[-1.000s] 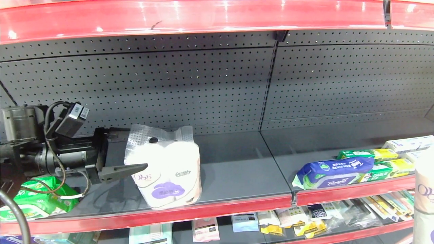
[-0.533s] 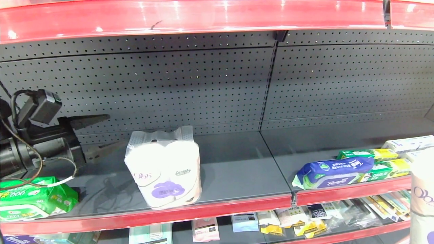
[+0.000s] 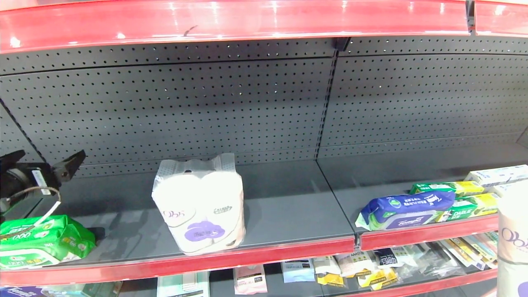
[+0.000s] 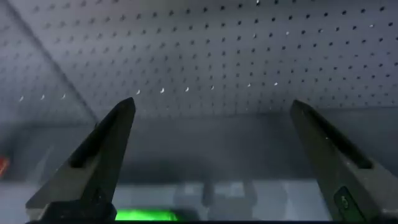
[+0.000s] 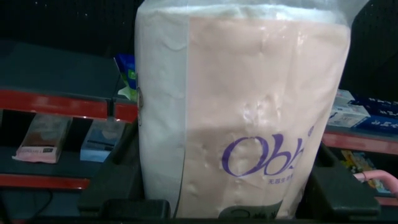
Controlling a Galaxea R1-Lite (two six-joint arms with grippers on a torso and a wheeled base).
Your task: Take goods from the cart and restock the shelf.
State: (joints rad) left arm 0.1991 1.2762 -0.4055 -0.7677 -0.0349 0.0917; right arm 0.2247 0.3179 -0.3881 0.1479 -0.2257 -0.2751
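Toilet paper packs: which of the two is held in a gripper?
The pack at the right edge of the head view: the right gripper is shut on it. The other pack stands free on the shelf, untouched.

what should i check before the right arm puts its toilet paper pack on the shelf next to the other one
1. Right gripper grip on the held toilet paper pack: ok, the pack sits between its fingers.
2. Bare shelf space between the shelved toilet paper pack and the blue wipes pack: ok.
3. Shelved toilet paper pack stable: ok, upright, near the front edge.
4. Left gripper out of the way: ok, open, above the green wipes pack at the left end.
5. How firmly the held pack is gripped: cannot tell.
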